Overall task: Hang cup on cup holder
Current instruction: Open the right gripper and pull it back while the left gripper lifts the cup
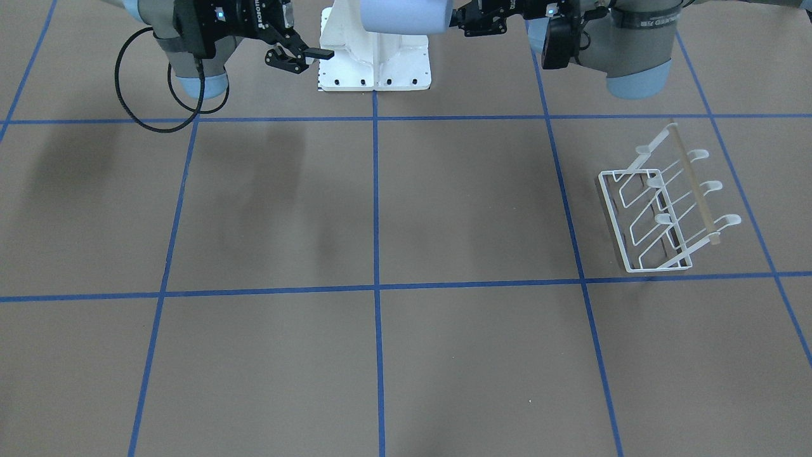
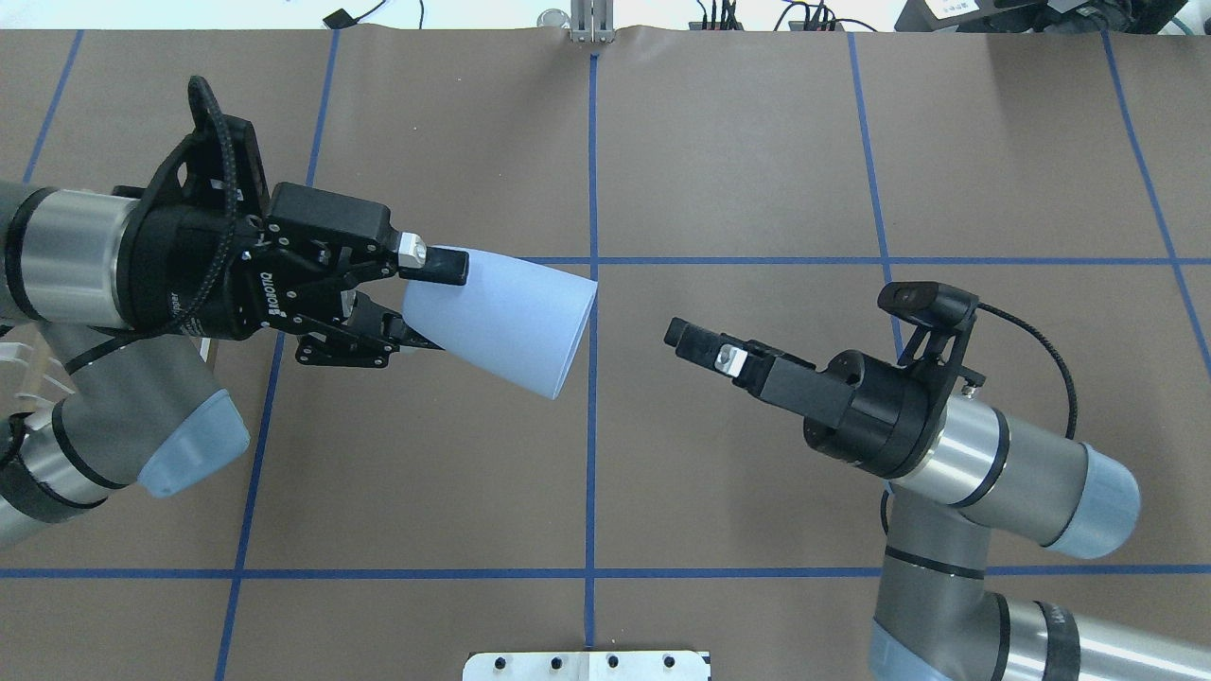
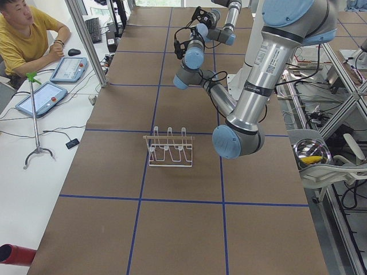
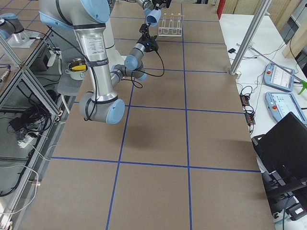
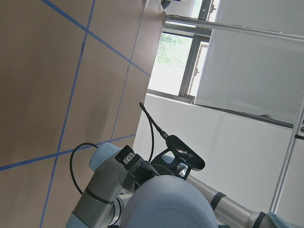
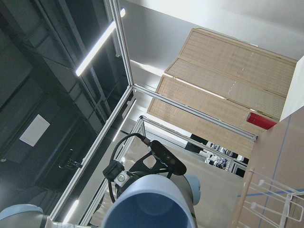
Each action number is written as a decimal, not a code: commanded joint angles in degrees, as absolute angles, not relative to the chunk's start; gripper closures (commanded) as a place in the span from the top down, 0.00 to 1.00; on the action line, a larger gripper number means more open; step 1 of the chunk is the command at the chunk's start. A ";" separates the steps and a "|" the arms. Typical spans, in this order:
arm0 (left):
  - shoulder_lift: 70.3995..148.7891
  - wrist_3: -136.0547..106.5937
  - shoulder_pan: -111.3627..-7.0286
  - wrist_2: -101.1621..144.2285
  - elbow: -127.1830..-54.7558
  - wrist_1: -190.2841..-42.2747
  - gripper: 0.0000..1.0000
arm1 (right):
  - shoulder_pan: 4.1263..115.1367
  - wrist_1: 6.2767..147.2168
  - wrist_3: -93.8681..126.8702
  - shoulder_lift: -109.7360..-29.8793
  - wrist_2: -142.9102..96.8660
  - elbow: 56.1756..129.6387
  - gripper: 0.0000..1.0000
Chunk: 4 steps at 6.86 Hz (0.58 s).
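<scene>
Reaching level over the brown worktop (image 2: 757,142), the left gripper (image 2: 430,301) pinches the narrow end of the blue cup (image 2: 511,317) between its fingers, mouth aimed at the right gripper (image 2: 686,339) just opposite, whose fingers are wide open. Well apart, the white rack (image 1: 663,218) stands at the robot's left.
</scene>
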<state>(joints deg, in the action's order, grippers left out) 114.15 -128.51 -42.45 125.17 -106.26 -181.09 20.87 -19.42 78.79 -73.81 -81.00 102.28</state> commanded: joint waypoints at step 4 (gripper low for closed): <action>111.10 -117.74 -53.33 128.82 -106.52 -175.81 0.00 | 46.78 8.87 84.82 -81.65 -105.47 101.34 1.00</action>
<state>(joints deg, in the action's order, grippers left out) 112.32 -122.59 -50.91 126.48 -106.62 -178.68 39.62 -1.52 85.18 -81.14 -97.41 101.57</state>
